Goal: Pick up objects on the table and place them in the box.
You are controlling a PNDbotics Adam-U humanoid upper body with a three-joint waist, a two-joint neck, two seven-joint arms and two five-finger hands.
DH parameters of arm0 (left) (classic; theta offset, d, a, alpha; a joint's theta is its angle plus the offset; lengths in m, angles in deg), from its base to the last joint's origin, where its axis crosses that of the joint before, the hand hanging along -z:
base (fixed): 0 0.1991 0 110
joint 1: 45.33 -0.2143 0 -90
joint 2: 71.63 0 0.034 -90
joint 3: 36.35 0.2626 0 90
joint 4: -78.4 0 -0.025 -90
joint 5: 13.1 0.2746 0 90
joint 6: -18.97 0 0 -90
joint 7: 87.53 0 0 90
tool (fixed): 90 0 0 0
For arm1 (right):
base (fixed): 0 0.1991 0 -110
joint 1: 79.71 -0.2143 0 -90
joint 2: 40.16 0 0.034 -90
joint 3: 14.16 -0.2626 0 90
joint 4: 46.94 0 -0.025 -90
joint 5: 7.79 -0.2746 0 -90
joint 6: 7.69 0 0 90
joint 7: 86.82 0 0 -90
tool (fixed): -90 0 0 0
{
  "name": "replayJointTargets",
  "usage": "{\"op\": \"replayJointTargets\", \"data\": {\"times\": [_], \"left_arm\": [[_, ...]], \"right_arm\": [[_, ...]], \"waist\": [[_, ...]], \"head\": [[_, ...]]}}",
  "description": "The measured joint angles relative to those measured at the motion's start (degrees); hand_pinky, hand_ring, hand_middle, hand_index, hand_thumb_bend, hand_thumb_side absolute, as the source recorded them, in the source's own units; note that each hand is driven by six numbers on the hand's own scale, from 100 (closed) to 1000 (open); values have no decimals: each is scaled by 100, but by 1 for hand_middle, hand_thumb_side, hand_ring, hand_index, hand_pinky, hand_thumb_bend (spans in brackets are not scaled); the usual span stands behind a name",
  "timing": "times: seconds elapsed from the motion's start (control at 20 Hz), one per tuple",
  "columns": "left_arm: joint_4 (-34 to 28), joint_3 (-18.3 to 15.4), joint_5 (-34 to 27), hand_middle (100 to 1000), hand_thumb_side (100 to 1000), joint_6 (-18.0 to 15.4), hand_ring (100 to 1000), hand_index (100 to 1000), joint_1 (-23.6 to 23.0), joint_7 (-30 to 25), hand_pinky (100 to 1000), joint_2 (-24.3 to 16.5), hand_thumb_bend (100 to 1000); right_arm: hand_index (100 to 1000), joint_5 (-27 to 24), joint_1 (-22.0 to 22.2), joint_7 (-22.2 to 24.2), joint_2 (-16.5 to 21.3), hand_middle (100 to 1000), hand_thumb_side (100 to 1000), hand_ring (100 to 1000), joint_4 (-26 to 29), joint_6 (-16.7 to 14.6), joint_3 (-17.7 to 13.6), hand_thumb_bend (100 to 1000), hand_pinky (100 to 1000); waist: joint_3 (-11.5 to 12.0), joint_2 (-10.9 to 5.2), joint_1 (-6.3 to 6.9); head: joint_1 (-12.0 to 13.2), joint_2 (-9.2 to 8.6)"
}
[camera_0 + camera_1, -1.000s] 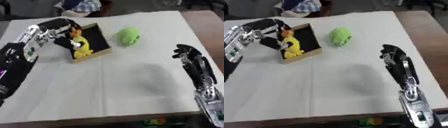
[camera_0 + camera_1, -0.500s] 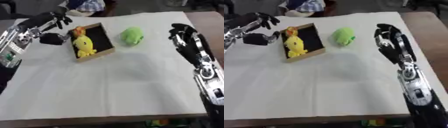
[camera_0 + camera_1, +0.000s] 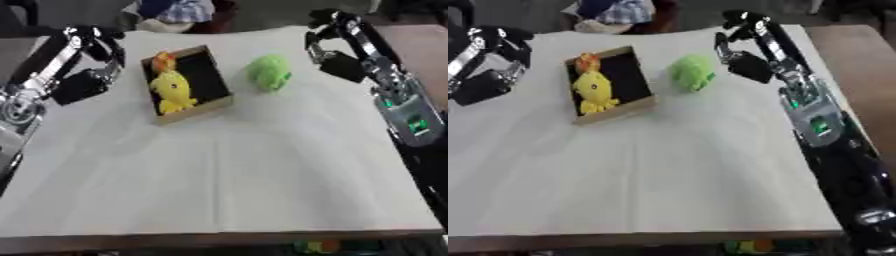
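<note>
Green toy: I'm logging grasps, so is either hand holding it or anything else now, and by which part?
Nothing is held. The green toy lies on the table, with the right hand beside it and apart. The left hand is empty too.

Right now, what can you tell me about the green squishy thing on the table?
The green toy is a rounded, soft-looking plush lump, bright lime green with some darker marks I cannot make out. It lies on the white table cover, just right of the box and apart from it. Nothing holds it: the right robot hand hangs close on its right side, not touching it.
</note>
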Motion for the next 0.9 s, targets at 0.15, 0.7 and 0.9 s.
{"op": "replayJointTargets", "data": {"times": [0.15,0.7,0.9], "left_arm": [[-128,-69,-205,612,768,23,566,823,-250,148,639,131,100],[-209,-232,-394,603,800,43,558,820,-564,337,634,535,100],[-202,-236,-414,602,811,41,557,819,-593,357,634,627,100]], "right_arm": [[929,373,-424,301,-143,836,613,792,-716,-207,23,100,828],[966,2869,-1152,373,-977,951,605,936,-2641,-201,-687,135,913],[970,3501,-1209,-10,-1188,954,604,940,-2902,-41,-931,149,917]], "waist": [[25,0,-4],[91,0,-13],[105,0,-13]], "head": [[-73,0],[-259,0],[-294,0]]}}
